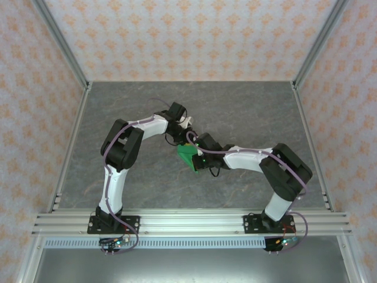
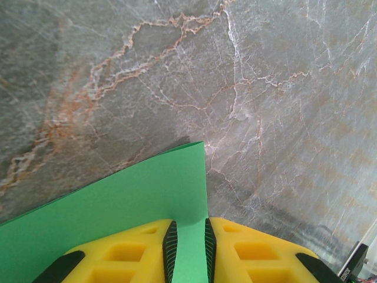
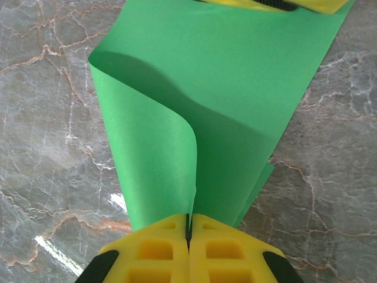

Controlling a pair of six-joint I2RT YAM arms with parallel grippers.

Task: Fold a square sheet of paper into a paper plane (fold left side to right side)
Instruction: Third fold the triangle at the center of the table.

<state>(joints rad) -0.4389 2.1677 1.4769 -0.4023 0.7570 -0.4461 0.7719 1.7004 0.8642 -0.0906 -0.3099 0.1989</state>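
The right jaws pinched the near edge of the square sheet of paper point(image 3: 235, 88); the left jaws stood slightly apart at its far edge, grip uncertain.

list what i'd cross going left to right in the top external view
patterned left wall → left arm → green sheet of paper → right arm → patterned right wall
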